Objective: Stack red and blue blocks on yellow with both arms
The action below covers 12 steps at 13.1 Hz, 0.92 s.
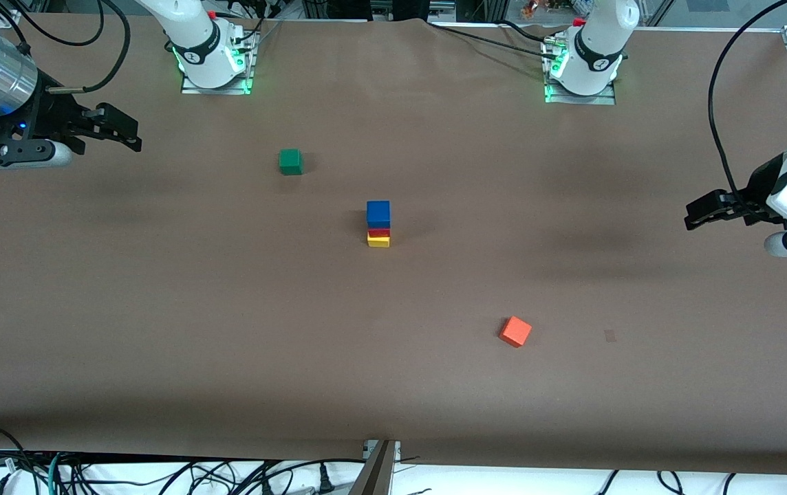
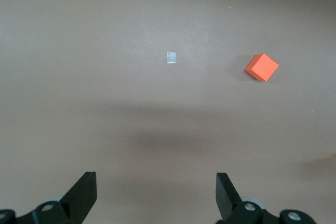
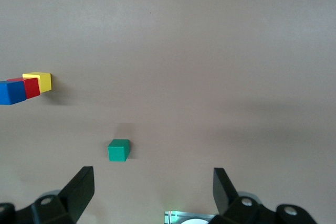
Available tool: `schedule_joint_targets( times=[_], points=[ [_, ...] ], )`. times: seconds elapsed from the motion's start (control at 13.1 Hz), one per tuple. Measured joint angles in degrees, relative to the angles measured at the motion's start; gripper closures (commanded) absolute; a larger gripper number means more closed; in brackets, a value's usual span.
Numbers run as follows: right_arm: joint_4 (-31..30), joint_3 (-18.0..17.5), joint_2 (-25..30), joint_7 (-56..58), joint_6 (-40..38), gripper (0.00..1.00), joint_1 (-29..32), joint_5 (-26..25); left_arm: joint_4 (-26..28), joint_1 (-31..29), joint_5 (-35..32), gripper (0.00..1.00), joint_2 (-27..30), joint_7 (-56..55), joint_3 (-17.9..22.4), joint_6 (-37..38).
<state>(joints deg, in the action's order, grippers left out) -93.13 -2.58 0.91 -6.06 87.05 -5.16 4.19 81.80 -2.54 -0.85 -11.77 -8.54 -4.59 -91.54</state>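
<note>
We count five cubes on the table, one of each colour. Three sit in a single stack near the middle: the yellow cube at the bottom, the red cube on it, and the blue cube on top, so that's one stack of three, edges lined up pretty well. The other two are loners. One green cube sits on the table farther from the front camera than the stack, toward the right arm's end. One orange-red cube sits nearer the front camera, toward the left arm's end, turned at an angle. There's also one small pale patch on the table near that orange-red one.

Two pincers, both spread wide with nothing in them. The left pincer hangs above the table at the left arm's end, touching nothing. The right pincer is the same deal above the right arm's end, well apart from every cube. Both arms are just waiting out at the sides.
</note>
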Motion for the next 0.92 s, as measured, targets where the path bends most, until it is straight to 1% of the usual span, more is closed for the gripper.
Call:
schedule_joint_targets(
  times=[0.31, 0.92],
  points=[
    [1.3, 0.1, -1.6, 0.1, 0.1, 0.0, 0.0, -0.3, 0.0, 0.0, 0.0, 0.0, 0.0, 0.0, 0.0, 0.0],
    [1.7, 0.4, -2.0, 3.6, 0.1, 0.0, 0.0, -0.9, 0.0, 0.0, 0.0, 0.0, 0.0, 0.0, 0.0, 0.0]
  ],
)
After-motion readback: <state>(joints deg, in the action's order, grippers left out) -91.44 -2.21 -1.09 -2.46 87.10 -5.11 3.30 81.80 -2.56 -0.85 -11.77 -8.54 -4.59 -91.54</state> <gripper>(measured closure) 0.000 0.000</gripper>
